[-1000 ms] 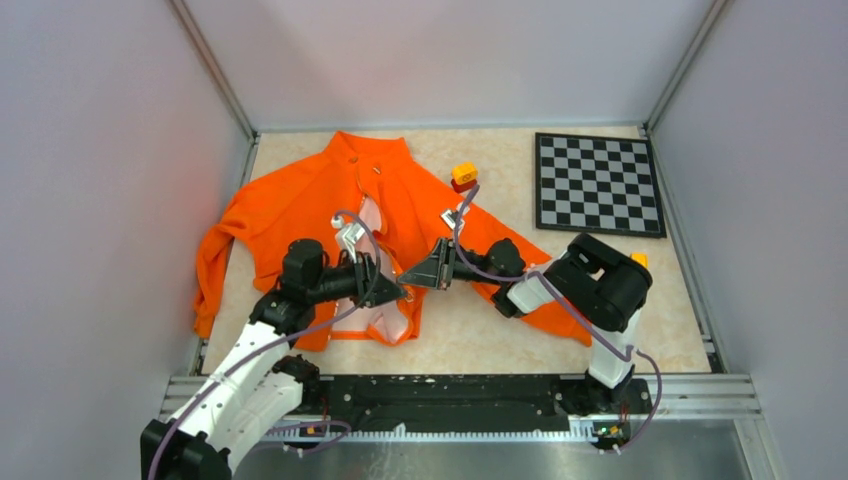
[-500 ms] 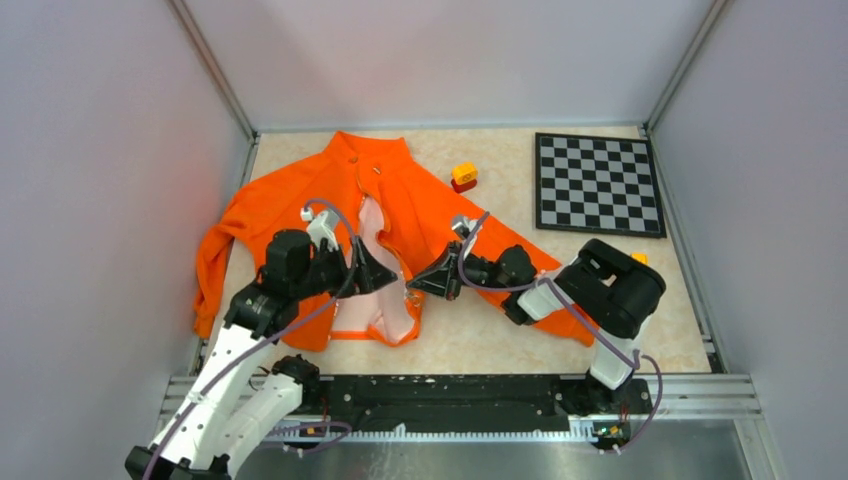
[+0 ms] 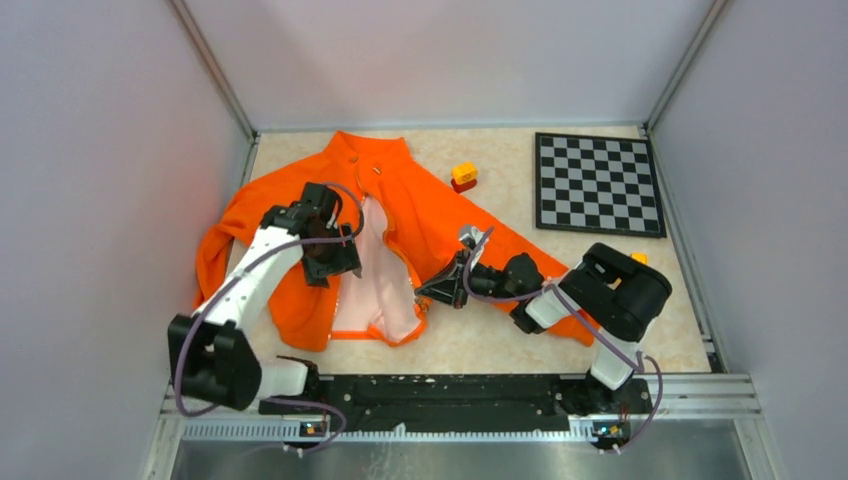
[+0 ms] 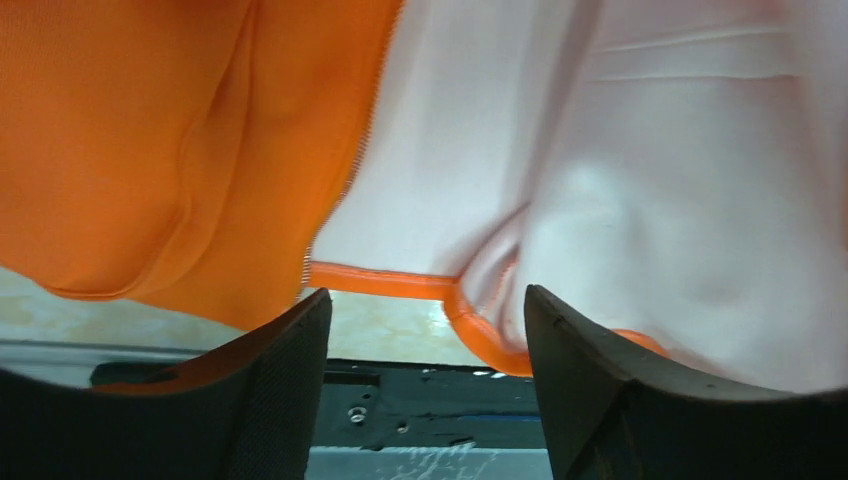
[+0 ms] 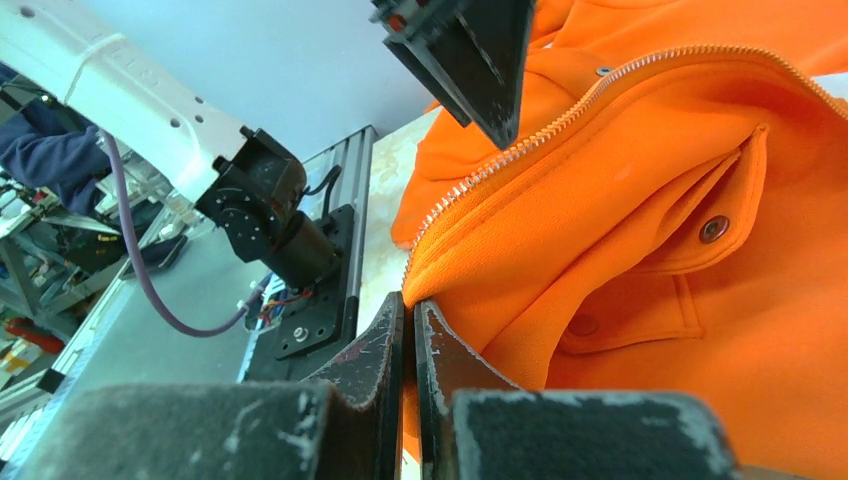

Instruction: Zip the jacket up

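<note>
Right wrist view: right gripper (image 5: 410, 308) pinches the jacket (image 5: 620, 180) at its zipper edge; left gripper (image 4: 425, 300), around twelve o'clock, is spread wide, holding nothing.

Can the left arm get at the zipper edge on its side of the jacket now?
Probably yes: the left gripper hangs open over the jacket, that zipper edge lies bare just ahead of its jaws, and the right gripper holds the other edge well aside.

Beige table (image 3: 485, 345), orange jacket (image 3: 420, 210), chessboard (image 3: 598, 183), toy block (image 3: 464, 176)
</note>
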Motion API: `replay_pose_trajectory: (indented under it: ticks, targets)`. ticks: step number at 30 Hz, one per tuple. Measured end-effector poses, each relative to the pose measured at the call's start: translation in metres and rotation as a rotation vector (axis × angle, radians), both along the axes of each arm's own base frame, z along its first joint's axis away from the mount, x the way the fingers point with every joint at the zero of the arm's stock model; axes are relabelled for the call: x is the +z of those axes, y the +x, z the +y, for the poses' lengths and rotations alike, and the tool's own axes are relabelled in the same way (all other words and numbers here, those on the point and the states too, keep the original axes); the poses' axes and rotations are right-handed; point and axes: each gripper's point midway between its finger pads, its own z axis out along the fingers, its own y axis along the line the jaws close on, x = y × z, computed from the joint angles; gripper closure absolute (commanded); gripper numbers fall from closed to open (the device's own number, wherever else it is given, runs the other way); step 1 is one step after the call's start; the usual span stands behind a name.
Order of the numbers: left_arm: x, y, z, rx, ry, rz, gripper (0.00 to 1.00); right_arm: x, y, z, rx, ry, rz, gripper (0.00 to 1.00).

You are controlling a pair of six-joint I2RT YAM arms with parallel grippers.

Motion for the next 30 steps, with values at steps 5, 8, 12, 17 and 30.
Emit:
replay_pose_trajectory:
  ticks: [5, 8, 12, 17, 30]
  targets:
    - [-0.04, -0.001, 0.017, -0.039, 0.141, 0.191, 0.36, 0.001, -0.002, -0.003, -0.004, 0.001, -0.011, 1.0]
    - [-0.062, 0.002, 0.026, -0.056, 0.213, 0.264, 0.43, 0.004, -0.002, -0.003, -0.006, 0.006, -0.021, 1.0]
    - [-0.077, 0.007, 0.037, -0.075, 0.287, 0.291, 0.47, 0.004, -0.002, -0.003, -0.006, 0.006, -0.022, 1.0]
    - [-0.086, 0.021, 0.043, -0.081, 0.327, 0.242, 0.58, 0.004, -0.002, -0.003, -0.005, 0.006, -0.017, 1.0]
    - [-0.083, 0.053, 0.047, -0.054, 0.37, 0.142, 1.0, 0.005, -0.002, -0.003, -0.003, 0.008, -0.005, 1.0]
